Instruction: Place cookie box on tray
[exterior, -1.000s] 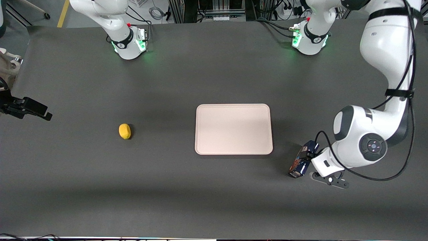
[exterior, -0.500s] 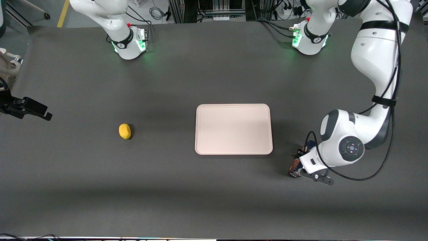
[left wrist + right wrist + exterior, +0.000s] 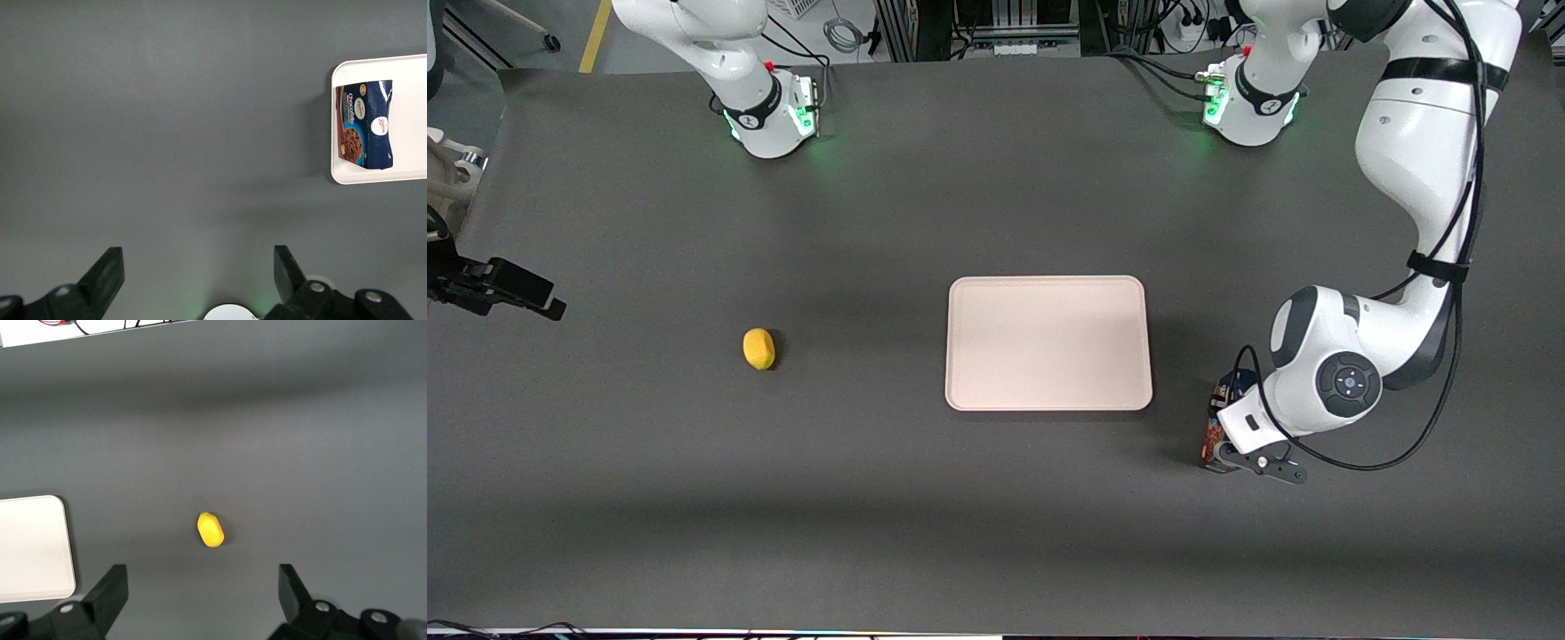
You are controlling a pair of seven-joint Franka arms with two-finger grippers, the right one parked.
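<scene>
In the front view the pale pink tray (image 3: 1048, 342) lies bare at mid-table. The navy cookie box (image 3: 1213, 437) lies on the table beside it, toward the working arm's end, mostly covered by my left gripper (image 3: 1230, 434), which hangs right over it. Only a brown-and-blue sliver of the box shows. The left wrist view differs: there the cookie box (image 3: 365, 125) lies flat on the tray's end (image 3: 408, 83), well away from my gripper (image 3: 199, 270). Its fingers (image 3: 107, 275) stand wide open with only grey table between them.
A small yellow lemon-like lump (image 3: 759, 348) sits on the table toward the parked arm's end, also seen in the right wrist view (image 3: 211, 529). Both arm bases (image 3: 769, 111) stand at the table's edge farthest from the front camera.
The working arm's wrist has swung toward the tray and now covers most of the cookie box. The box itself has turned a little. Tray and lemon lump are unmoved.
</scene>
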